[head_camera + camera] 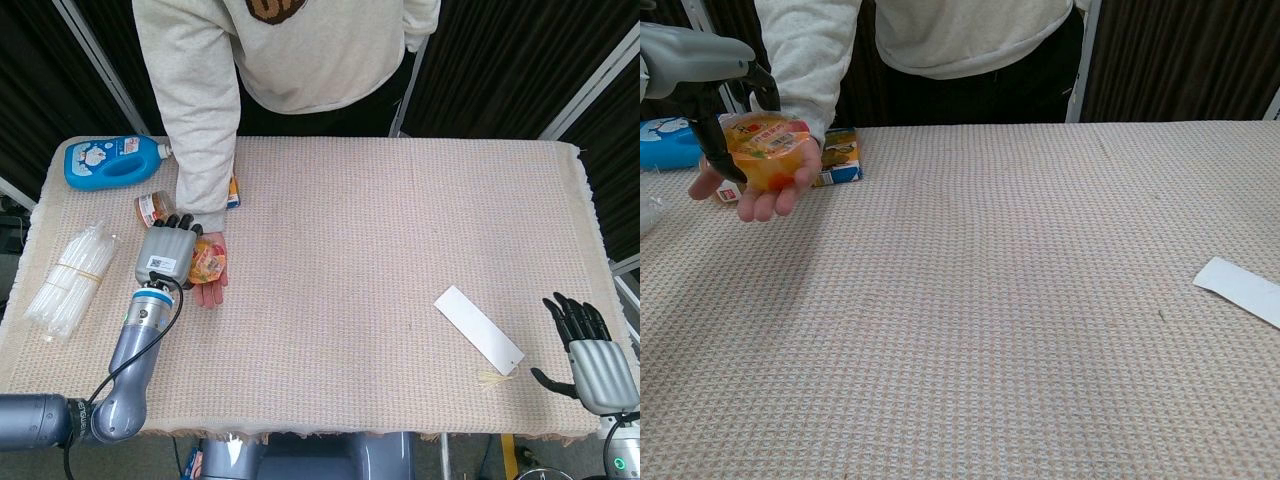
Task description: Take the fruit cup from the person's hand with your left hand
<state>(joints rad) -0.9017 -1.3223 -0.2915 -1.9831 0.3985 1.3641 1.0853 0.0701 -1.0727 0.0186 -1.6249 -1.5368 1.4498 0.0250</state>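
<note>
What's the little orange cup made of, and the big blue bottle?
The fruit cup looks like thin clear plastic: orange fruit shows through its wall, and a printed film lid seals the top. The blue bottle looks like opaque, slightly glossy plastic with a white cap and a paper or film label. Neither can be confirmed by look alone.

Your left hand [166,253] reaches forward with fingers half closed; your right hand [588,352] lies flat, fingers apart.

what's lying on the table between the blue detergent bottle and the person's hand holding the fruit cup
A small jar with a dark lid, lying on its side. The head view shows it between the blue bottle and the person's hand under the fruit cup.
</note>
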